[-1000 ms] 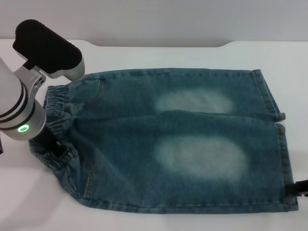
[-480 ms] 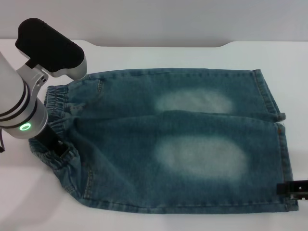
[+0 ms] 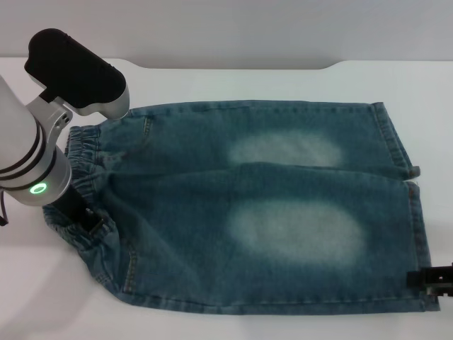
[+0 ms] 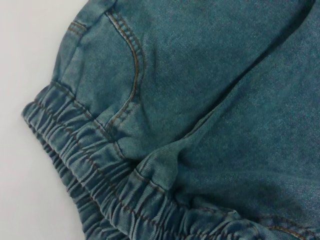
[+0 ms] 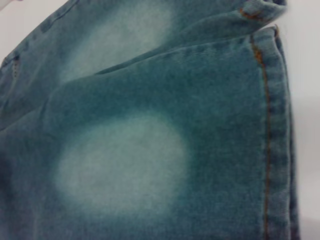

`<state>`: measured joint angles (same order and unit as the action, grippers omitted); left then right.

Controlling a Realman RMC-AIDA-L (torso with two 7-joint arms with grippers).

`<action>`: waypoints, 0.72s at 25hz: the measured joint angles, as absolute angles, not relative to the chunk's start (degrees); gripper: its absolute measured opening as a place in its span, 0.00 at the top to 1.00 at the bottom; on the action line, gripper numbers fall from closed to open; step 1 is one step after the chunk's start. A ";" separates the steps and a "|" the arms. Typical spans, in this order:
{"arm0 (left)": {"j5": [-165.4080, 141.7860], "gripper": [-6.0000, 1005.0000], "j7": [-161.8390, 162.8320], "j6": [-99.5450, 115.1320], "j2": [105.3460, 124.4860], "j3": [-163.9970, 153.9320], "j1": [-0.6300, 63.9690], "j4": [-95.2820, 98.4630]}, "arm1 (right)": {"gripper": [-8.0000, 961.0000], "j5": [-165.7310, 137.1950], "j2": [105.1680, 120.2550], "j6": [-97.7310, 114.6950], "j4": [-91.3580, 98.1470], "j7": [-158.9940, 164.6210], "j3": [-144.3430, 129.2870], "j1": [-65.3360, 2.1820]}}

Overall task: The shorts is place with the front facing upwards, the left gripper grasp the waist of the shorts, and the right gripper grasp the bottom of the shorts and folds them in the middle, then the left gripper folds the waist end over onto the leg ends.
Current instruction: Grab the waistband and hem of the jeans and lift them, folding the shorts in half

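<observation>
Meanwhile left tool (image 3: pixel 83 216) at waist (image 3: pixel 85 185), right tool (image 3: pixel 430 278) at hem (image 3: pixel 416 234); no readable writing

surface: white table (image 3: pixel 233 85) | backdrop: plain pale grey wall (image 3: pixel 226 28) | light: even

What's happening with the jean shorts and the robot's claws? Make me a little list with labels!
shorts: blue denim, spread flat on the white table, not folded yet
waist: puckered elastic band, at the robot's left
leg ends: straight stitched hems, at the robot's right
left gripper: down on the near part of the waist, fingertips at the cloth
right gripper: at the near corner of the leg ends, only its tips in view
faded patches: one pale patch on each leg
</observation>
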<state>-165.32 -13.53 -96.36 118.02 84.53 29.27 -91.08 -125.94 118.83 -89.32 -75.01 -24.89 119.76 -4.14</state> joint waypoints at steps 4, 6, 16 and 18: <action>-165.32 0.95 -13.53 -96.33 118.04 84.53 29.27 -91.04 | 0.45 -126.93 118.82 -88.70 -74.02 -24.80 120.40 -4.27; -165.32 0.95 -13.53 -96.33 118.04 84.54 29.27 -90.99 | 0.45 -126.92 118.82 -88.60 -73.76 -24.80 120.43 -4.32; -165.32 0.95 -13.58 -96.45 118.04 84.51 29.27 -90.97 | 0.45 -127.06 118.81 -88.75 -73.22 -24.78 121.24 -4.42; -165.32 0.95 -13.59 -96.49 118.04 84.49 29.27 -90.96 | 0.45 -127.09 118.81 -88.81 -73.21 -24.77 121.34 -4.44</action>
<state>-165.32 -13.59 -96.49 118.04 84.49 29.27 -90.96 -127.09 118.81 -88.81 -73.21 -24.77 121.34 -4.44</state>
